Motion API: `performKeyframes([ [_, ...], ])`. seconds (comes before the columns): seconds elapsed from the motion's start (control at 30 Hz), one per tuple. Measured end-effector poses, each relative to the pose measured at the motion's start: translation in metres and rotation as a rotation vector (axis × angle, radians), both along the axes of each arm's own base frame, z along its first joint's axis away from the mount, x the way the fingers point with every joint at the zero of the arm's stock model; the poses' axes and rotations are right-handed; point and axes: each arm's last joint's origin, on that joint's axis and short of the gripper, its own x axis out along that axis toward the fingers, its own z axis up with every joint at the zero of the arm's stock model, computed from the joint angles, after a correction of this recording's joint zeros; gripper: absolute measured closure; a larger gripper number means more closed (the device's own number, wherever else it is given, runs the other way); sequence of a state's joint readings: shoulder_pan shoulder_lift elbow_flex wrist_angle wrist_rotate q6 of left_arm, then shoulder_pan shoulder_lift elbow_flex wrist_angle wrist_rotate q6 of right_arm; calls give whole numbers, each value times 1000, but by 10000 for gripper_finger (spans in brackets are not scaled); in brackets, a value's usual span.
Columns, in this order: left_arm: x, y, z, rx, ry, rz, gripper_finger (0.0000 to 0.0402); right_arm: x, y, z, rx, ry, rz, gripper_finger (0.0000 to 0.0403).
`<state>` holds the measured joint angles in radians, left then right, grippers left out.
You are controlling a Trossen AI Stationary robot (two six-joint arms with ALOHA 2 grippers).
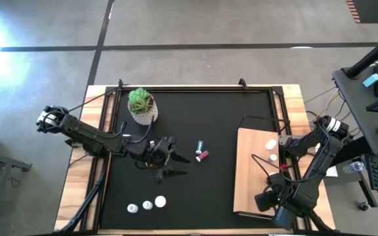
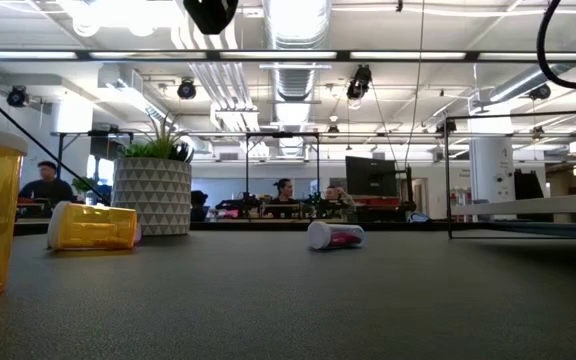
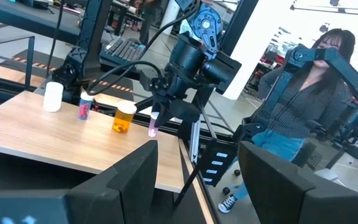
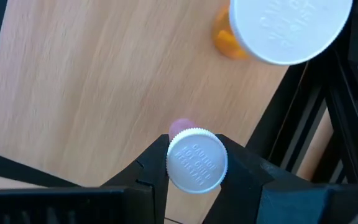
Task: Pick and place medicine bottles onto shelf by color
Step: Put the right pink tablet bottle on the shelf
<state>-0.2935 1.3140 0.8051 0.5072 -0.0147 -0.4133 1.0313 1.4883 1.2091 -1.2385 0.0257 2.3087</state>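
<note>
Pink bottle [image 4: 180, 127], pale wooden shelf [image 4: 104, 81]

Black mat [image 1: 195, 190] on wooden table [image 1: 84, 170]. On mat: potted plant [image 1: 142, 105], shelf board [image 1: 249, 172] at right, 2 bottles lying mid-mat [image 1: 201, 150], 3 white-capped bottles [image 1: 146, 205] near front edge.

Embossed lettering rings the white cap [image 4: 196, 160] at lower centre of the right wrist view, but no word can be made out.
</note>
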Motion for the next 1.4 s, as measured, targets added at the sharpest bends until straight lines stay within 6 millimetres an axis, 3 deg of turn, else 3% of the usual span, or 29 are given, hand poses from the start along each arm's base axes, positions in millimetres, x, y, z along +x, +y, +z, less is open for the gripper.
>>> performKeyframes([
  [0.8, 1, 5, -1, 3, 3, 59, 194, -2, -2, -12, 1, 18, 137, 294],
  [1.2, 2, 7, -1, 3, 3, 68, 194, -1, -1, -10, 14, 11, 176, 224],
  [1.4, 2, 7, -1, 3, 3, 69, 194, 0, 0, 2, 35, 2, 203, 193],
])
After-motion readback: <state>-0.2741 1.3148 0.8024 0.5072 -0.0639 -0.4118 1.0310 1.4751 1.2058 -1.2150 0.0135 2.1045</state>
